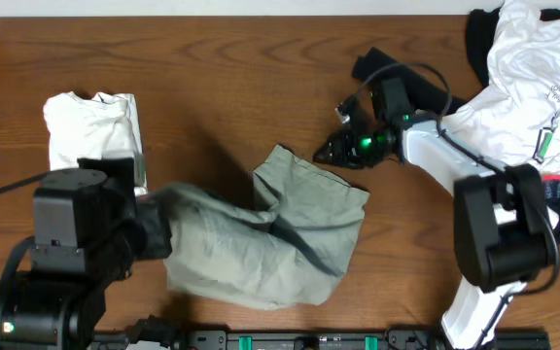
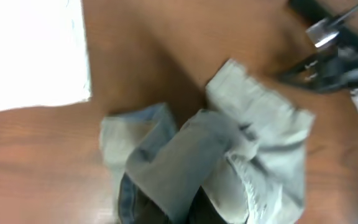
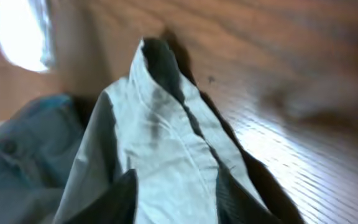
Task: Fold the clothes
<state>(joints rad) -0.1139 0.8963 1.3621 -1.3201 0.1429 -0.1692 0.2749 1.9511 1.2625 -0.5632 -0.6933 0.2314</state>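
Overhead: left gripper [image 1: 154, 231] clamped shut on one end of crumpled khaki-grey cotton trousers [image 1: 280, 233], mid-way across the brown wooden table [image 1: 212, 68]; right gripper [image 1: 327, 153] just beside the trousers' upper edge, partly open. Folded white shirt [image 1: 90, 126] at left; heap of white and black garments [image 1: 528, 68] at right, its print too small to read. Left wrist: trouser cloth bunched close up. Right wrist: blurred ridge of the same cloth, fingers indistinct.
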